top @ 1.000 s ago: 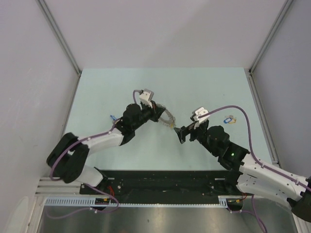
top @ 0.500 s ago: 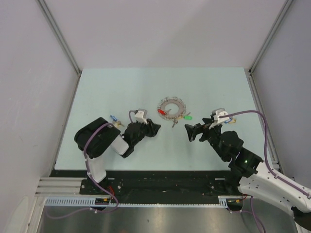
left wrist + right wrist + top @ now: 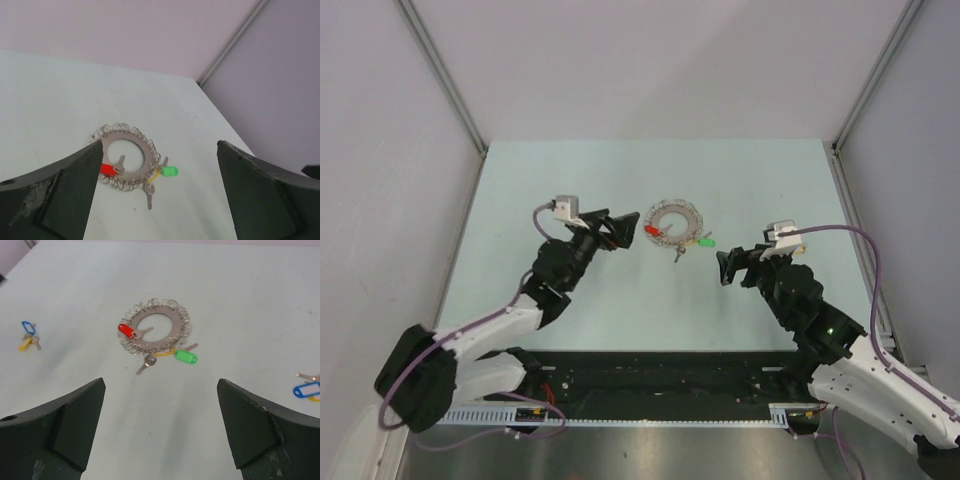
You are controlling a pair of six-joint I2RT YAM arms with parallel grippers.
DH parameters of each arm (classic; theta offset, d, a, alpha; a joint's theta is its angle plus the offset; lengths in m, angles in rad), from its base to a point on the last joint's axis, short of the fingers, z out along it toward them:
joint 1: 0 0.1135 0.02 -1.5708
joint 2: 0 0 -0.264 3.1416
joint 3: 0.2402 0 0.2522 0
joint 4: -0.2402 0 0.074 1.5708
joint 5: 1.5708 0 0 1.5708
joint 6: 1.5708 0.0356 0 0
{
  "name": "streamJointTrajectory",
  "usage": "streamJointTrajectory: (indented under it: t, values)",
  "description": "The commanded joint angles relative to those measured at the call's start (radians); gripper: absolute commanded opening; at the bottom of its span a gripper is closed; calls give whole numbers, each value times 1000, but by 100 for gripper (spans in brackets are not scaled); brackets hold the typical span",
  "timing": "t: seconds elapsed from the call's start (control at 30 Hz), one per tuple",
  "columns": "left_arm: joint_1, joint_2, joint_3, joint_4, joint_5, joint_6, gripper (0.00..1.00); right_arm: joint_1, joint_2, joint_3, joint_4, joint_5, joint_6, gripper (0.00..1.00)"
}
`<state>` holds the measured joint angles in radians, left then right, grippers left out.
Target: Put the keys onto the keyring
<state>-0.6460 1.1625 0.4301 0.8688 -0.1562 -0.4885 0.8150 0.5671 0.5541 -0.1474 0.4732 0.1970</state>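
The keyring (image 3: 694,218), a floppy silver coil loop, lies flat mid-table, also seen in the left wrist view (image 3: 112,136) and the right wrist view (image 3: 177,322). A red-headed key (image 3: 653,229) lies across its left side. A green-headed key (image 3: 706,242) and a bare silver key (image 3: 677,250) on a yellow loop lie at its near right rim. My left gripper (image 3: 625,228) hovers open just left of the ring, holding nothing (image 3: 158,146). My right gripper (image 3: 723,268) is open and empty, nearer and to the right (image 3: 161,382).
A blue-and-yellow tagged key bunch (image 3: 28,333) lies far left of the ring, hidden under the left arm in the top view. Another blue-tagged key (image 3: 305,390) lies at the right. Grey walls with metal rails (image 3: 855,105) enclose the table.
The left gripper opened and let go of the keyring, which now lies flat on the table. The left arm pulled back, then swung to the ring's left. The right arm drew back rightward.
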Motion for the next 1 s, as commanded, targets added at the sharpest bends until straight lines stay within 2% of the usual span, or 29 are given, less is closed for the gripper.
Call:
streamJointTrajectory:
  t: [0.0, 0.07, 0.17, 0.37, 0.63, 0.83, 0.97]
  values:
    - [9, -183, 148, -578, -192, 22, 100, -45, -55, 90, -122, 57, 16, 100]
    - [9, -280, 191, -760, -245, 5, 100, -56, -65, 130, -161, 90, 27, 100]
    - [9, -410, 257, -935, -310, 59, 100, -65, -93, 185, -233, 137, 28, 100]
    - [8, -679, 338, -1135, -390, 163, 100, -68, -154, 273, -348, 234, 16, 100]
    - [9, -934, 369, -1200, -485, 277, 100, -68, -222, 283, -366, 295, -50, 100]
    - [9, -1034, 300, -1168, -533, 324, 100, -68, -228, 283, -356, 320, -54, 100]
    - [11, -1044, 236, -1146, -528, 326, 100, -68, -222, 282, -351, 326, -65, 100]
